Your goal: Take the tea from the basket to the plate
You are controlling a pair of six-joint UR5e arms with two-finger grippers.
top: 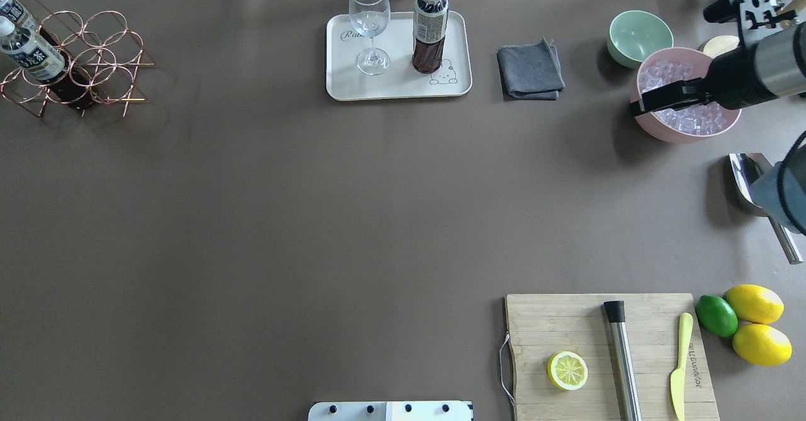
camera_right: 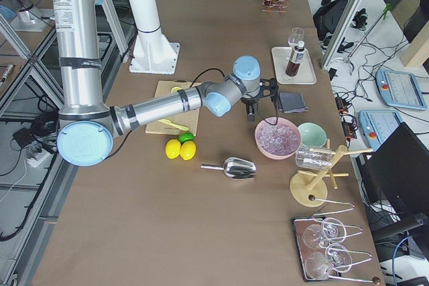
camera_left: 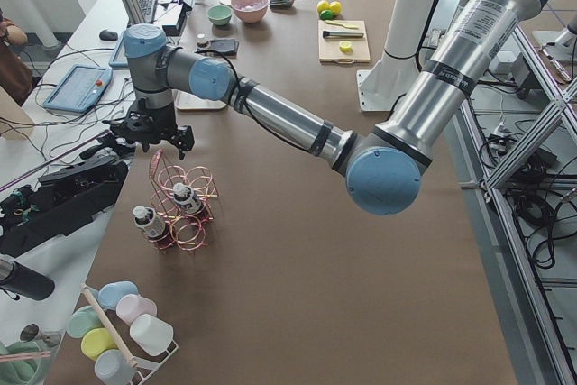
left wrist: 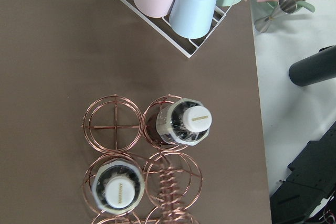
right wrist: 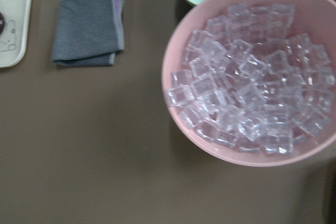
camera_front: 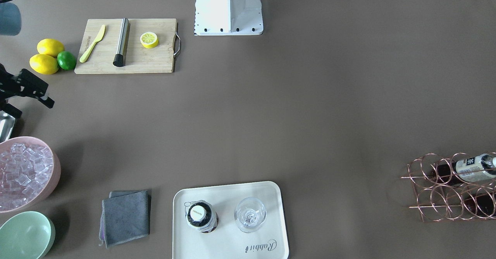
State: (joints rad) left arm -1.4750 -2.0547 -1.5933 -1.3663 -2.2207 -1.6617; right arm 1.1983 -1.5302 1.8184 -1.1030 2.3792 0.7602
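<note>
Counter (top: 315, 219): long, brown, with the task's things well apart along its far edge.

Left arm (camera_left: 288, 123): stretched out over the basket end. Right arm (camera_right: 167, 105): moving over the pink ice bowl (top: 648, 128), away from the job.

Plate (top: 352, 90): already carries a beige-label bottle (top: 430, 31) and a wine glass (top: 370, 24). Bare room is left only at the ends and the near and far rims.

Basket (left wrist: 114, 125): holds two dark bottles. The tea (left wrist: 185, 121) sits in a ring just beside the coiled handle (left wrist: 170, 192); the second bottle (left wrist: 118, 188) is in a neighbouring ring.

Left tool (camera_left: 153, 142): hangs above the basket, gripping nothing; it is spread. Right tool (top: 642, 103): looks spread in the front-facing view, and is empty.

Risks, as I judge them:
- The handle is close enough to snag a finger on the descent.
- The bottles lean in their rings, so a straight lift may drag the light wire frame along.
- The two bottles look alike from above, so the wrong one may be picked.
- Setting down in tight space on the plate could knock over the glass.
</note>
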